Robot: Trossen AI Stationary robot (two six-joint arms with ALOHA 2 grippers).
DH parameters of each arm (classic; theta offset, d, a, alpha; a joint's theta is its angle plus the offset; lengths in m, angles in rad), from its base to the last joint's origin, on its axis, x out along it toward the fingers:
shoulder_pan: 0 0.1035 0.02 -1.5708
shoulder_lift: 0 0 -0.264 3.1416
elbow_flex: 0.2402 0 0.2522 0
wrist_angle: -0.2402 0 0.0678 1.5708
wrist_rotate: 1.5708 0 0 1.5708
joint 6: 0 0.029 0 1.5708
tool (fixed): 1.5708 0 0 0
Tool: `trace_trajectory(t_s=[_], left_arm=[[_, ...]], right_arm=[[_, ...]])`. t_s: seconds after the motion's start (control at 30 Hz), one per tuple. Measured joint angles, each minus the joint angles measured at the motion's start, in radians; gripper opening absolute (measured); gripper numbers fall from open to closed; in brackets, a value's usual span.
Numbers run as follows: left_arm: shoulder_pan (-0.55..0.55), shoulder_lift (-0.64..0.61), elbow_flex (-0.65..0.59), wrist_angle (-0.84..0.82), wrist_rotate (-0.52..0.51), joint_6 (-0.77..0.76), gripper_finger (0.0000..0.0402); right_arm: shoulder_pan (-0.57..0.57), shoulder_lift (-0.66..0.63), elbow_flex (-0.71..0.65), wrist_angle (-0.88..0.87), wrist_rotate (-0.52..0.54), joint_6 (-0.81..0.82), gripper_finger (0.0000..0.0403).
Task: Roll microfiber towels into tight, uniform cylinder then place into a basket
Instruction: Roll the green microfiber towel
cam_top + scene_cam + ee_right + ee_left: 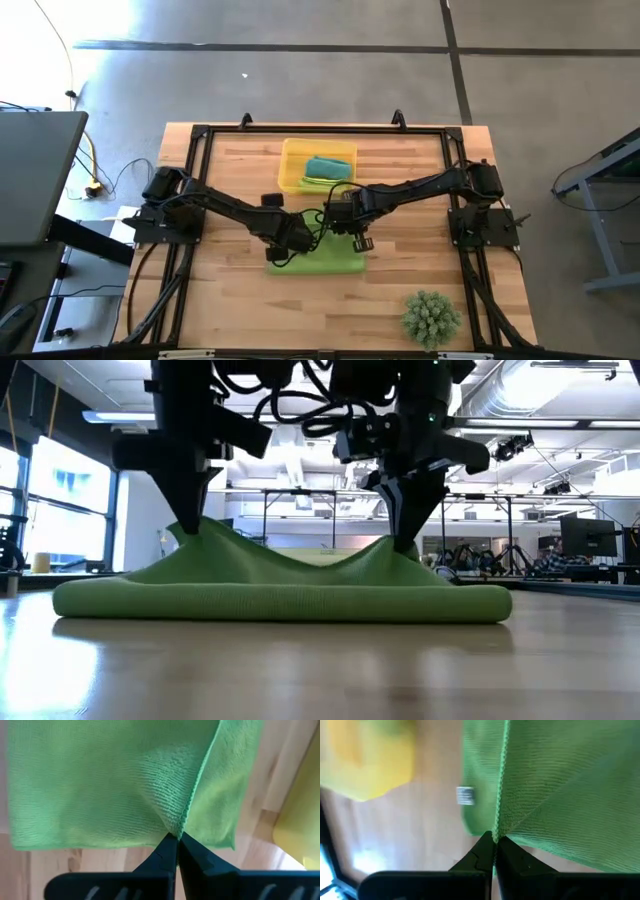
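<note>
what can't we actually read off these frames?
- High view: how each gripper grips the lime-green towel is hidden under the arms.
- High view: teal towel and a green one in the yellow basket are too small to judge roll tightness.
- Low view: basket not visible; the towel fills the foreground.
- Left wrist view: basket blurred, its contents cut off.
- Left wrist view: the towel's tag is unreadable.

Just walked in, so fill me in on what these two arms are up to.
Both arms are working a lime-green towel at mid-table. The left tool and the right tool are each shut on its hemmed edge, lifting two peaks while the rest lies on the wood. The yellow basket behind already holds a teal towel and another green one.
</note>
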Motion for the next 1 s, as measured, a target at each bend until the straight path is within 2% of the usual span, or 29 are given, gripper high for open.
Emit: trace_trajectory(t_s=[0.13, 0.3, 0.7, 0.8, 1.0], left_arm=[[0.018, 0.000, 0.000, -0.028, -0.058, -0.001, 0.0000], [0.044, 0.000, -0.006, -0.026, -0.062, 0.000, 0.0000], [0.077, -0.001, -0.129, 0.051, -0.074, -0.008, 0.0000], [0.077, -0.001, -0.128, 0.049, -0.089, -0.008, 0.0000], [0.078, -0.001, -0.128, 0.041, -0.113, -0.009, 0.0000]], right_arm=[[-0.020, 0.000, 0.000, -0.009, 0.001, -0.003, 0.0000], [-0.047, 0.000, 0.000, -0.009, 0.002, -0.037, 0.0000], [-0.083, 0.021, 0.000, -0.003, 0.002, -0.135, 0.0002], [-0.084, 0.033, 0.000, 0.000, 0.007, -0.159, 0.0017], [-0.084, 0.047, 0.000, 0.019, 0.122, -0.164, 0.0066]])
